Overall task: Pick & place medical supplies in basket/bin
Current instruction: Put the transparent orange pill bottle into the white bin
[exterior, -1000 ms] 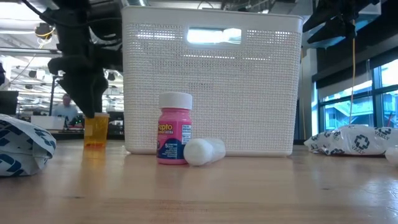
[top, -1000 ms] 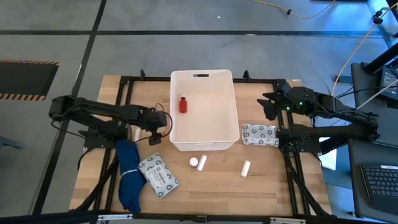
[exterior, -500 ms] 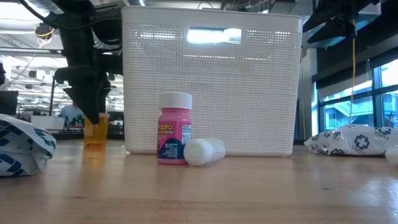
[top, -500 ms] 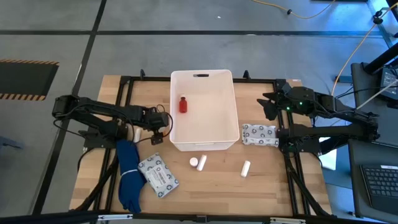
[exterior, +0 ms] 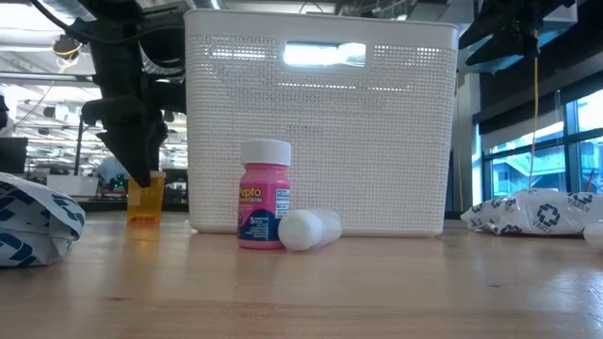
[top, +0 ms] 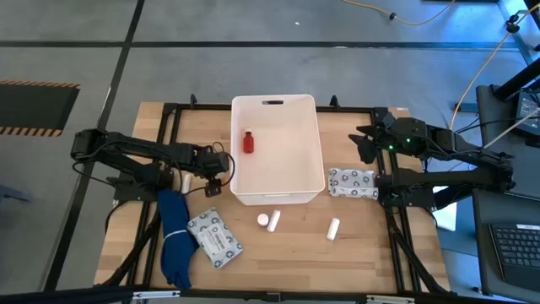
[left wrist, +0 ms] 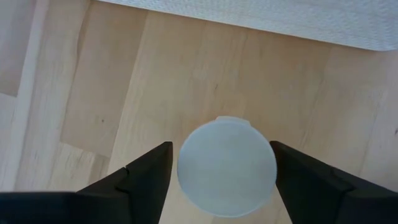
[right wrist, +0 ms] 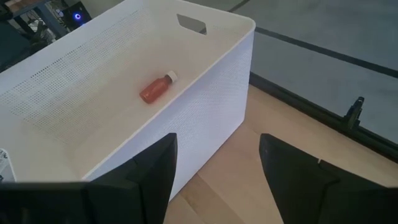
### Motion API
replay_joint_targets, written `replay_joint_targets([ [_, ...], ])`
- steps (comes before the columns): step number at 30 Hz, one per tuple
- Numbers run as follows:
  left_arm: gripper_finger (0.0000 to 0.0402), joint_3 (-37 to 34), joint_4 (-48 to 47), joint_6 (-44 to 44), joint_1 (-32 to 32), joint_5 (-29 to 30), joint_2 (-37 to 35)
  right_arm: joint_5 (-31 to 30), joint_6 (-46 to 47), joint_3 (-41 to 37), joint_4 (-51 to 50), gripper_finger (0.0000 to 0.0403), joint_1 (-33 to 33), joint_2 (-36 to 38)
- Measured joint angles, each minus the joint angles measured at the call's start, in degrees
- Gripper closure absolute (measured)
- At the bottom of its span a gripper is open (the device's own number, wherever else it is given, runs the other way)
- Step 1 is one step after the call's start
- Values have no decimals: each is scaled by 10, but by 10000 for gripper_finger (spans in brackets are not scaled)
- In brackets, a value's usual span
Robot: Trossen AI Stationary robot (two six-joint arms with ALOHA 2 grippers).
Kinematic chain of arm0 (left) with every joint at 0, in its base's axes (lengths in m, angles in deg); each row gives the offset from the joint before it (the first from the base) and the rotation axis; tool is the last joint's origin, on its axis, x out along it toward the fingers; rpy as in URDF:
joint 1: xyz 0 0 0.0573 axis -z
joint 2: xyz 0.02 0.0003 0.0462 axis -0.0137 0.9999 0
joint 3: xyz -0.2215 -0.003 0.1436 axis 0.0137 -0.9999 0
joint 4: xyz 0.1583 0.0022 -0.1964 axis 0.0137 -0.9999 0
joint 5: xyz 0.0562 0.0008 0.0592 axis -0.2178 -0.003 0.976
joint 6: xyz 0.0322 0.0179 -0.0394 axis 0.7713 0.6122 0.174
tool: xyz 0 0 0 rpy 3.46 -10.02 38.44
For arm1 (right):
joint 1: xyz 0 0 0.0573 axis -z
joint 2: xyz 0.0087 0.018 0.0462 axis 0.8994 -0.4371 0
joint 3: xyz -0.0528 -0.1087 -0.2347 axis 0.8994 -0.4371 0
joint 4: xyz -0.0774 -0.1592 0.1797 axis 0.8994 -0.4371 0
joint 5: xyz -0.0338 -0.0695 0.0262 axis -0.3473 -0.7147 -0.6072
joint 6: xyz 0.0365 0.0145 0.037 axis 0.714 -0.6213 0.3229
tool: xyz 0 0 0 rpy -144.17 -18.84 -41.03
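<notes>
From above, my left gripper [top: 216, 174] hovers beside the bin [top: 277, 196]. The low view shows it over the orange vial [exterior: 145, 197]. At the wrist, spread fingers [left wrist: 146, 180] straddle its white cap; uneven closing could topple it.

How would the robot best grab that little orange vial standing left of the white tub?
Probably from straight above, fingers closing on opposite sides of the round white cap. The orange vial stands upright beside the tub, and the left gripper already hangs over it, open, one finger either side.
</notes>
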Motion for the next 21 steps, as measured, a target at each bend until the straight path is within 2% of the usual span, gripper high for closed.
replay_joint_targets([
  [9, 190, 0, 2, 0, 0, -9, 0, 0, -2, 0, 0, 174, 0, 0],
  [21, 190, 1, 1, 0, 0, -13, -1, 0, -2, 0, 0, 174, 0, 0],
])
